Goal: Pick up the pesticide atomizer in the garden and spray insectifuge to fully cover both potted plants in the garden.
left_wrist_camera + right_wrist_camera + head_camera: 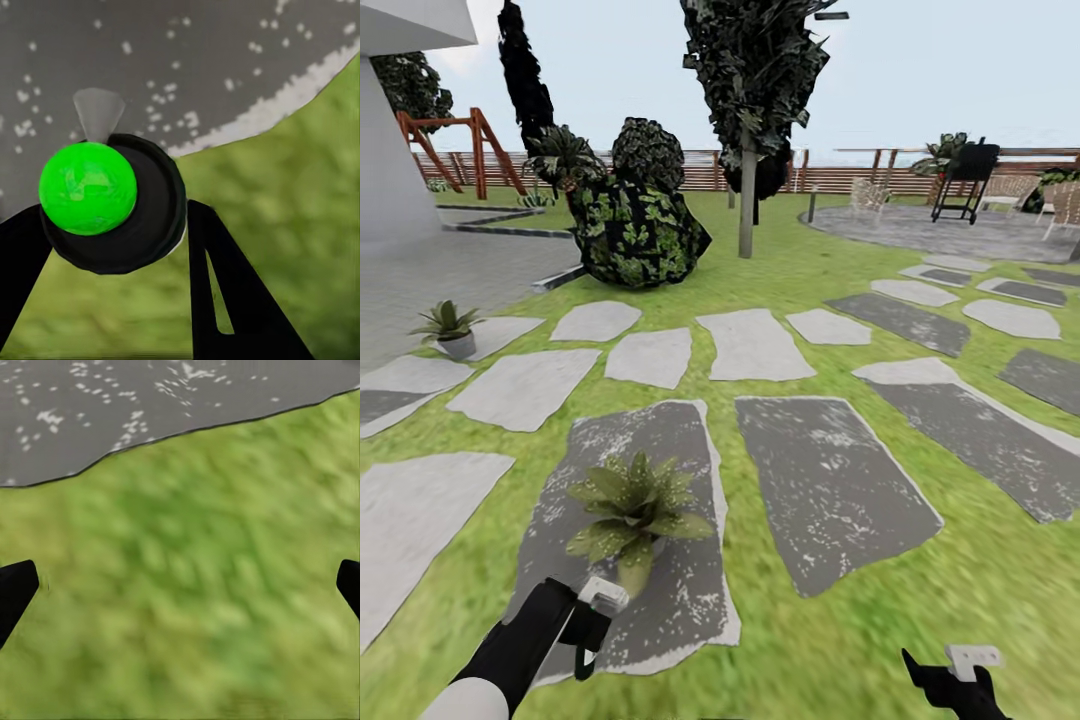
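Observation:
My left gripper [588, 625] is shut on the pesticide atomizer [603, 597], just in front of the near potted plant [635, 505]. That plant sits on a dark stepping stone [680, 440]. In the left wrist view the atomizer [120, 202] appears as a dark round body with a bright green cap and a grey nozzle, held between the black fingers [225, 285]. The second potted plant [448, 328] stands far left on a pale stone. My right gripper [950, 675] hangs open over grass, with its fingertips [15, 589] wide apart.
Grey stepping stones [750, 345] spread across the lawn ahead. A huge dark leafy plant [635, 225] and a tree trunk [747, 200] stand beyond them. A white building wall [385, 150] rises at left; a black grill [965, 180] and the slat fence [840, 175] lie far back.

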